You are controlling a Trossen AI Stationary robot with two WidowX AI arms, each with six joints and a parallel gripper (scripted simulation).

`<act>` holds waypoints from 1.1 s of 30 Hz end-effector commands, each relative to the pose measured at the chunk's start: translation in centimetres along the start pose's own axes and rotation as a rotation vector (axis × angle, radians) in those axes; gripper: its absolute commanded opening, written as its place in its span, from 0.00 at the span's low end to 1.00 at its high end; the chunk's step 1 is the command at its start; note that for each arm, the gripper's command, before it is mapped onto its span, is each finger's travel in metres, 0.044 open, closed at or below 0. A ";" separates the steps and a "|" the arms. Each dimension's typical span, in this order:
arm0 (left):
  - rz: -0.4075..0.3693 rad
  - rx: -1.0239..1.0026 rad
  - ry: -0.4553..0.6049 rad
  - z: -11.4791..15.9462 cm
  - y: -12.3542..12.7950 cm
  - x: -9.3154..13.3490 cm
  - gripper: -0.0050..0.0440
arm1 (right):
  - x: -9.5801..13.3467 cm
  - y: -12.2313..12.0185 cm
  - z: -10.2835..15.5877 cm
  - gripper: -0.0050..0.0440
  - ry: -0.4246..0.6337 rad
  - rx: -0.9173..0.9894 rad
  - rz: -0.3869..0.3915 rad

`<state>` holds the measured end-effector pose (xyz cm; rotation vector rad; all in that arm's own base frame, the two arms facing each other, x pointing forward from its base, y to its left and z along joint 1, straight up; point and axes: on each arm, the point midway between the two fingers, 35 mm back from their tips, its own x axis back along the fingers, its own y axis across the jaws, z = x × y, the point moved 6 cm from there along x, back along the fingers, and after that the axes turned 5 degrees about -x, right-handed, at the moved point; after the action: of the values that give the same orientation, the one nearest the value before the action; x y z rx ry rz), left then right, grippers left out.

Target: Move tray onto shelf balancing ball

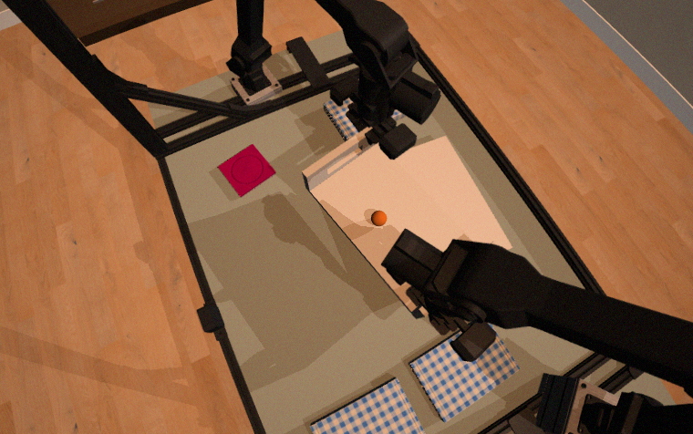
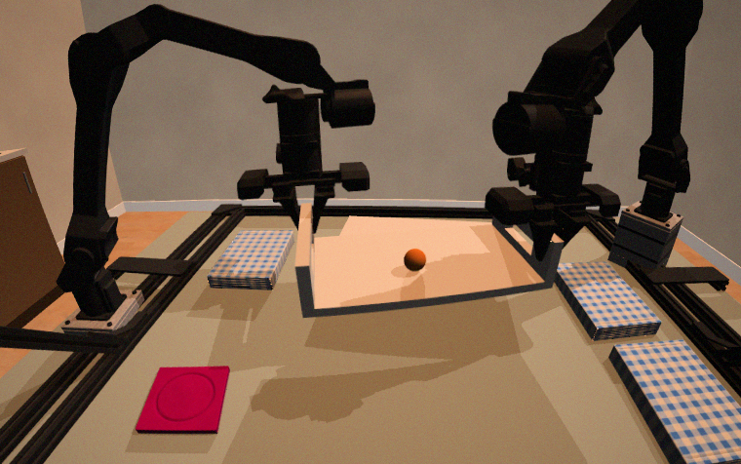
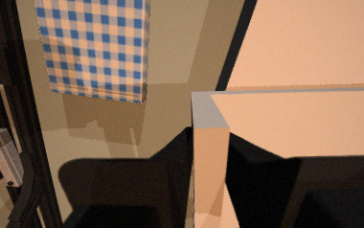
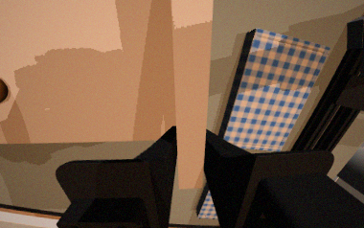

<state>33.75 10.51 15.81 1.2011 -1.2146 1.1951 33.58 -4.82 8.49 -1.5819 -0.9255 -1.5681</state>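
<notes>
The pale tray (image 1: 353,199) (image 2: 349,278) (image 4: 86,96) is held above the table between both arms. The orange ball (image 1: 378,218) (image 2: 414,259) (image 4: 3,91) rests on its floor around mid-width. My left gripper (image 2: 308,222) (image 3: 202,132) is shut on the tray's left wall. My right gripper (image 2: 553,246) (image 4: 186,130) is shut on the right wall; its fingertips are hidden in the top view. The pale shelf (image 1: 475,199) (image 2: 405,222) (image 3: 297,38) with a dark side lies just beyond the tray's back edge. Their similar colours make any overlap or height gap hard to tell.
Checked folded cloths (image 1: 465,376) (image 2: 252,259) (image 2: 606,300) (image 3: 96,48) (image 4: 283,86) lie on both sides of the tray, one close outside the right wall. A red square pad (image 1: 246,170) (image 2: 185,396) lies at the front left. Black rails (image 1: 179,230) border the table.
</notes>
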 end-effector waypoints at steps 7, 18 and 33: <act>0.005 -0.002 0.014 -0.5 -0.1 0.2 0.14 | 0.4 -0.1 -0.5 0.14 0.020 -0.002 0.000; 0.006 -0.002 0.008 -0.8 -0.2 0.2 0.14 | 0.4 -0.2 -0.8 0.14 0.014 -0.002 0.000; 0.005 -0.002 0.003 -1.3 -0.3 0.2 0.14 | 0.4 -0.3 -1.3 0.14 0.009 -0.002 0.000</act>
<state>33.93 11.59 15.81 1.2009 -1.2150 1.1952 32.90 -5.68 8.51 -1.5819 -0.9254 -1.5679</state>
